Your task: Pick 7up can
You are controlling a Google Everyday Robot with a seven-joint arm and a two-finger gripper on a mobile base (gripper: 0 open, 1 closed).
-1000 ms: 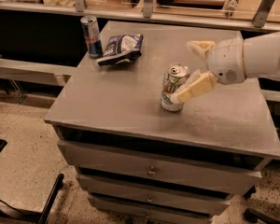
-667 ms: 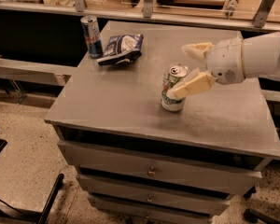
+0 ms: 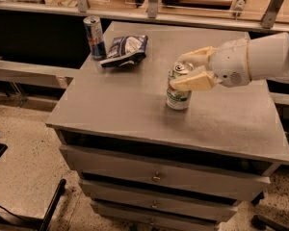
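Note:
The 7up can (image 3: 177,96) stands upright near the middle of the grey cabinet top (image 3: 125,105). It has a pale body with green lettering and a silver top. My gripper (image 3: 177,72) reaches in from the right at the height of the can's top. Its two cream fingers (image 3: 195,82) are spread, one behind the can's rim and one in front of it. The can rests on the surface.
A taller blue-and-silver can (image 3: 94,36) stands at the back left corner. A crumpled blue-and-white chip bag (image 3: 126,49) lies beside it. Drawers (image 3: 156,177) sit below the top. A shelf rail with metal brackets (image 3: 154,4) runs behind.
My gripper has moved a little left, and its fingers now straddle the can's upper part instead of sitting just to its right. The can has moved slightly back.

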